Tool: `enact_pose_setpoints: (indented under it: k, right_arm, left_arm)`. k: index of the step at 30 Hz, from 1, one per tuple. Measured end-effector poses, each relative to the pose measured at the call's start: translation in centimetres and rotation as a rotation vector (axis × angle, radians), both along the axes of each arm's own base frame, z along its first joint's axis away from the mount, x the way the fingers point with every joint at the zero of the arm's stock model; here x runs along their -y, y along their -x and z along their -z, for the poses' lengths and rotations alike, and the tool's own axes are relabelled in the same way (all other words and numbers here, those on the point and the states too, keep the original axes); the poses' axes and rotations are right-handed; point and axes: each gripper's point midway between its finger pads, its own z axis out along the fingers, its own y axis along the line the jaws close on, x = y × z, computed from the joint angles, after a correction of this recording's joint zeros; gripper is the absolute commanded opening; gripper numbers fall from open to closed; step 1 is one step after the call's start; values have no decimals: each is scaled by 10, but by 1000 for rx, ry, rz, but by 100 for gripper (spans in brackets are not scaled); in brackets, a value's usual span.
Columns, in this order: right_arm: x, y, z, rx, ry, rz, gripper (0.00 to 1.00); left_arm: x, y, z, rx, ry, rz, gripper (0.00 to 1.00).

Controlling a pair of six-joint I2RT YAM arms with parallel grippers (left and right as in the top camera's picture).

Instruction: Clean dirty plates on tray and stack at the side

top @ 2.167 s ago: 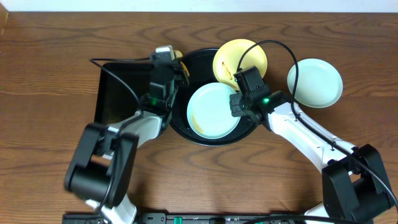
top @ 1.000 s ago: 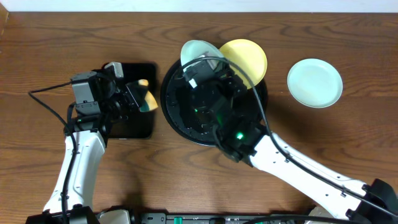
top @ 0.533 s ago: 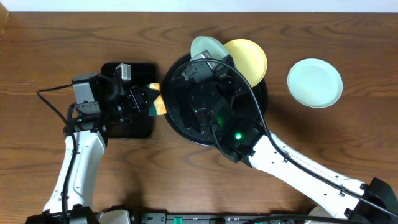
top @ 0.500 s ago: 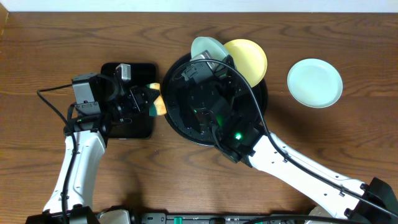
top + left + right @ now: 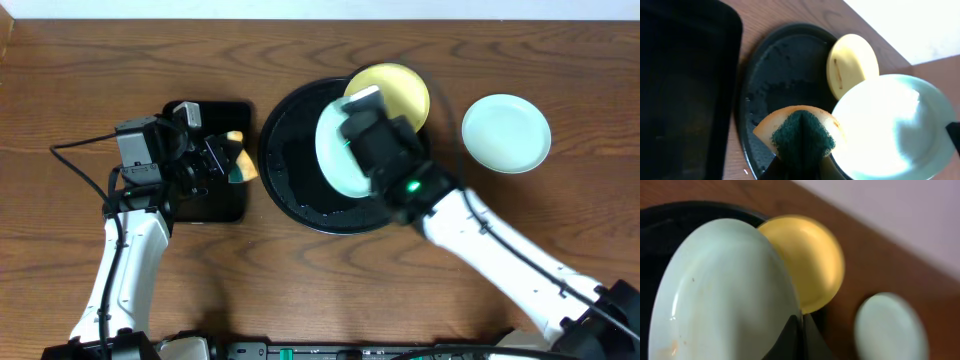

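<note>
1. The right claw (image 5: 800,332) pinches the mint plate (image 5: 720,295) by its rim, tilted above the round tray (image 5: 285,185).
2. The left claw (image 5: 799,167), clamped on a sponge (image 5: 801,135), sits nearer; the plate lies to its right.

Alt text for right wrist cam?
The right end effector pinches the rim of a tilted pale mint plate above the round black tray. Behind it lies a yellow plate; a second mint plate sits on the wood table at right.

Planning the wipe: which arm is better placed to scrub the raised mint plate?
Probably left: the left gripper holds the sponge by the tray; the right gripper is shut on the plate.
</note>
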Motion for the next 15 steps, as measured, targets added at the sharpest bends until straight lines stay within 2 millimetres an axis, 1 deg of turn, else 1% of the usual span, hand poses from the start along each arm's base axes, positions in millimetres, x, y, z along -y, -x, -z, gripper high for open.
enact_pose_setpoints:
  k: [5,7,10,12,15]
  right_arm:
    - [19,-13,21,-162,-271,38,1]
    - [24,-14,32,-224,-334,42,1]
    - [25,-11,54,-325,-382,46,1]
    - [23,-7,70,-385,-390,46,1]
    - [16,-3,85,-437,-397,30,1]
  left_arm:
    - [-8,-3,4,-6,-40,-40,8]
    - [-12,-4,6,-9,-59,-59,8]
    - [-19,-6,9,-9,-93,-82,8]
    - [-20,-6,10,-11,-103,-87,8]
    - [-16,-3,13,-29,-108,-77,8]
